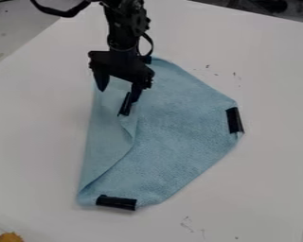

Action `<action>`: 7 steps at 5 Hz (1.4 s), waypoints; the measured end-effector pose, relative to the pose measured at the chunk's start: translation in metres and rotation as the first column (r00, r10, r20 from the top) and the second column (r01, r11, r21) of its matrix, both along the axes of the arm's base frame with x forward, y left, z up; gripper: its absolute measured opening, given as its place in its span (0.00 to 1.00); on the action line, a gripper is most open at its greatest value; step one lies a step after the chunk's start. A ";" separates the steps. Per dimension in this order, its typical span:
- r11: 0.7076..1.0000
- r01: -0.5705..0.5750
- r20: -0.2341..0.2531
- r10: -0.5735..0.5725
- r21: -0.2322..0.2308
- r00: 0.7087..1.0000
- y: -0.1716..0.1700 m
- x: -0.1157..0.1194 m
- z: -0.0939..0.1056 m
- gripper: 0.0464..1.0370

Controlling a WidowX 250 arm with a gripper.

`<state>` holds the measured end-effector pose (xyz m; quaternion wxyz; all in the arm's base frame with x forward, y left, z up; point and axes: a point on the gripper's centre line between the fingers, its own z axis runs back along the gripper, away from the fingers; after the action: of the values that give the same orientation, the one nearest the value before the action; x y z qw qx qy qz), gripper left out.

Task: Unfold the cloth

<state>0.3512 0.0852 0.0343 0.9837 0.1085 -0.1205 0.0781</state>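
Down left of cloth, orange thing

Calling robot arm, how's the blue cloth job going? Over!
Gripper open, at the upper left of the blue cloth. Cloth partly folded. Black strip close by one fingertip.

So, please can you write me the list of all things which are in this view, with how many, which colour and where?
Cloth: one, light blue, mid-table, partly folded over on the left
Black strips: at least three, black, at the cloth's right corner, its bottom end and beside the gripper
Table: one, white, under the cloth
Small marks: several, dark, on the table right of the cloth and below it
Round-looking item: one, orange-yellow, bottom left corner
Arm: one, black, from the top edge
Gripper: one, black, fingers apart, over the cloth's upper left
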 end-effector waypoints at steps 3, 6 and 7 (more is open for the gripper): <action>1.000 0.018 -0.043 -0.019 -0.024 0.999 -0.004 0.008 -0.012 0.96; 0.996 0.090 -0.137 -0.092 -0.022 0.986 -0.025 0.015 -0.021 0.73; 0.996 0.091 -0.144 -0.093 -0.017 0.985 -0.024 0.015 -0.021 0.42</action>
<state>0.3661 0.0614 0.0136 0.9929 0.1030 -0.0533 0.0253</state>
